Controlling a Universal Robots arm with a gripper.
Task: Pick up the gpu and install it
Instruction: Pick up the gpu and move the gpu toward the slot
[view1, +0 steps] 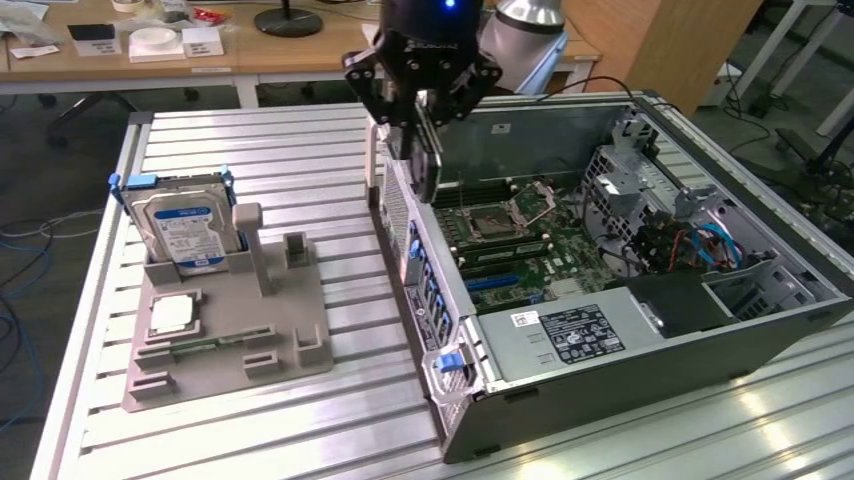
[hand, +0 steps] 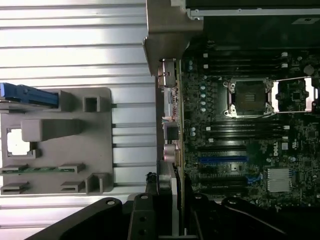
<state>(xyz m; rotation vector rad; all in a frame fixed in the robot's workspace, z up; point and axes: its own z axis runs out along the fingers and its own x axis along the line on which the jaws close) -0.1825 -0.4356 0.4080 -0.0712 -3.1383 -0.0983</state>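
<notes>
A: Gripper?

B: The gripper is over the rear wall of the open computer case, fingers clamped on the top edge of the gpu. The card hangs upright. The exterior view gives its dark flat face. Whether its lower end touches the wall, I cannot tell.

A: And from the wrist?

B: The same gpu edge-on, a thin pale strip between the two black fingers. It lines up along the rear wall, at the margin of the motherboard. This view lays the board out flat: the open processor socket and, nearer the gripper, a blue slot.

A: What does the exterior view add?

B: The case depth, and the power supply with its label, at the case's near end.

A: Off the case?

B: On the exterior view's left, a grey fixture on the slatted table. The hard drive stands upright in it, the CPU chip lies flat nearer the camera. The wrist view adds a green memory stick lying in the fixture's slots.
</notes>
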